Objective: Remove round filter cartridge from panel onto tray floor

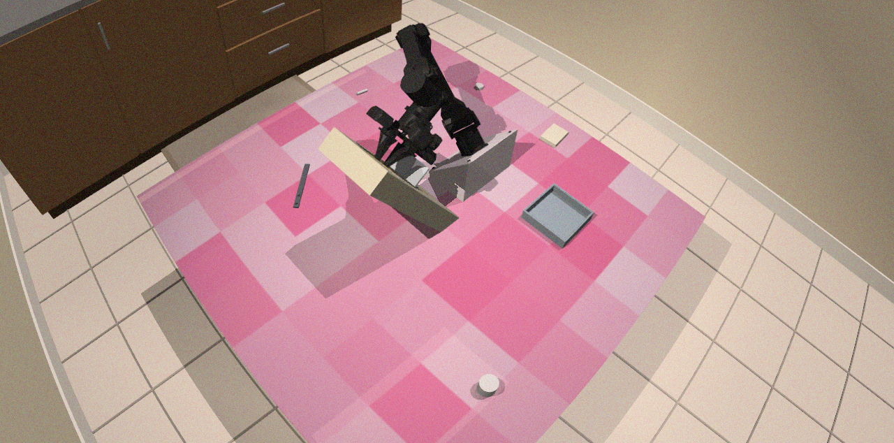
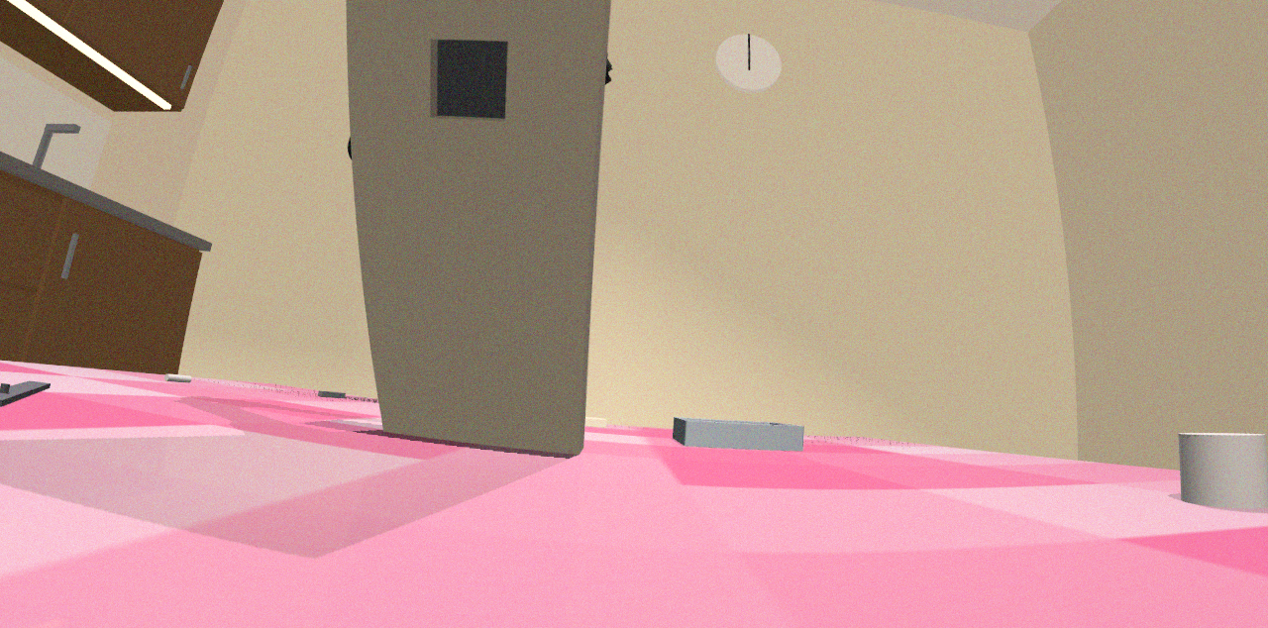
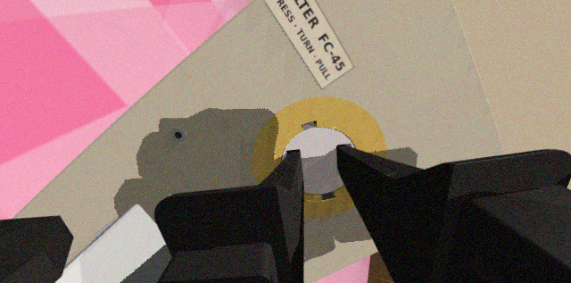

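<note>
The beige service panel (image 1: 412,202) (image 2: 487,269) (image 3: 401,51) leans in front of the arm. The white round filter cartridge (image 3: 318,137) sits in its yellow ring, partly shaded; small dark notches show at the ring's inner edge. My gripper (image 1: 383,161) (image 3: 316,153) is at the cartridge's face, one fingertip at each of the two slots, and looks shut on the cartridge's middle part between them. The tips hide most of the slots, so their depth is unclear. The grey tray (image 1: 542,231) (image 2: 740,434) stands to the right of the panel in the top view; its floor is empty.
A pale block (image 1: 417,175) (image 3: 129,234) juts from the panel beside the fingers. A grey upright plate (image 1: 494,158) stands by the arm. A dark bar (image 1: 302,185), a cream block (image 1: 554,134) and a white cylinder (image 1: 488,384) (image 2: 1223,471) lie farther off.
</note>
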Available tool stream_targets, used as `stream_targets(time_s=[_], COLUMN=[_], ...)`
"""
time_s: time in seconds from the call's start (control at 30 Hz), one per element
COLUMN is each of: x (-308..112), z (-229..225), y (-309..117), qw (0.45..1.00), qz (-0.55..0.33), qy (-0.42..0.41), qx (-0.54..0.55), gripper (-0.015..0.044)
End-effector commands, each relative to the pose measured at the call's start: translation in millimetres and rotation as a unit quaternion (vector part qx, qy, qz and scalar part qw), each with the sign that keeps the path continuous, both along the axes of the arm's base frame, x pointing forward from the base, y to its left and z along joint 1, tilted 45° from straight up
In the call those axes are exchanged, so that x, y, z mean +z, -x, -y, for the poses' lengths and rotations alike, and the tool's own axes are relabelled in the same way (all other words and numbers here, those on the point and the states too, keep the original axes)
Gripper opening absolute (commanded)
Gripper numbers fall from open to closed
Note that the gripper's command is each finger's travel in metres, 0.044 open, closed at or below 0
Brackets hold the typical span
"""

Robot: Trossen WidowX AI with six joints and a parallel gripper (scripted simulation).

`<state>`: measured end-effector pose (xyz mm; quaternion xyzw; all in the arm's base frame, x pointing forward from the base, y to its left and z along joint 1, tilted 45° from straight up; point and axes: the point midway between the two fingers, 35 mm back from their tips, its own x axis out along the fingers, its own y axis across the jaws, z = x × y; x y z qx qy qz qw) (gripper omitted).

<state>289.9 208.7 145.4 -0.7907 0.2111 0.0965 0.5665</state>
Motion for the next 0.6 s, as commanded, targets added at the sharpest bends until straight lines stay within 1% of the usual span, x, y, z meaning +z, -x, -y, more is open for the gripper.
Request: stream_targets(time_s=[0.0,0.13,0.2,0.33,0.57], x=[0.4,0.4,0.4,-0.5,-1.8], z=[-0.1,-0.1,-0.1,1.0,2.7], y=[-0.3,-0.3,-0.3,-2.3,-5.4], qw=[1.000,1.000,1.000,1.000,0.991], qz=[0.001,0.001,0.001,0.004,0.027], qy=[-0.002,-0.002,-0.002,-0.020,-0.121], qx=[0.000,0.000,0.000,-0.009,-0.056], gripper=[0.0084,0.0057,0.0005,0.0000,0.0000])
